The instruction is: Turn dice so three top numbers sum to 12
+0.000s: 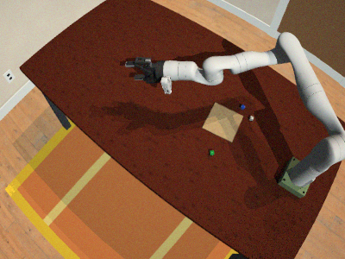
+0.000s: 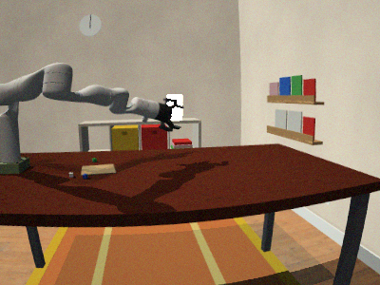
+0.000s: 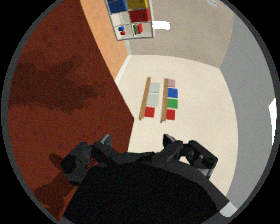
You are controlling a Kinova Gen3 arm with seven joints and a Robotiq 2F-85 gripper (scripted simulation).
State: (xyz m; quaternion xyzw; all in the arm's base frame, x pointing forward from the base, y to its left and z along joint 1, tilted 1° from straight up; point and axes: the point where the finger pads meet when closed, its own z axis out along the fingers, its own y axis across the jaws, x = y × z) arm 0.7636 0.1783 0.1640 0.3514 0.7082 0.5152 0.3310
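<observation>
A tan mat [image 1: 222, 122] lies on the dark table and also shows in the exterior view [image 2: 98, 169]. A blue die [image 1: 242, 106] and a white die [image 1: 251, 118] lie on the table just beyond the mat's far corner. A green die [image 1: 211, 153] lies on the table in front of the mat. None of the dice is on the mat. Their top numbers are too small to read. My gripper [image 1: 134, 69] is open and empty, held high above the table, far to the left of the mat. In the wrist view its fingers point toward the wall.
The robot base [image 1: 296, 181] stands at the table's right end. A shelf unit with yellow and red boxes [image 2: 140, 137] stands behind the table. Wall shelves with coloured boxes [image 2: 294, 105] hang at the right.
</observation>
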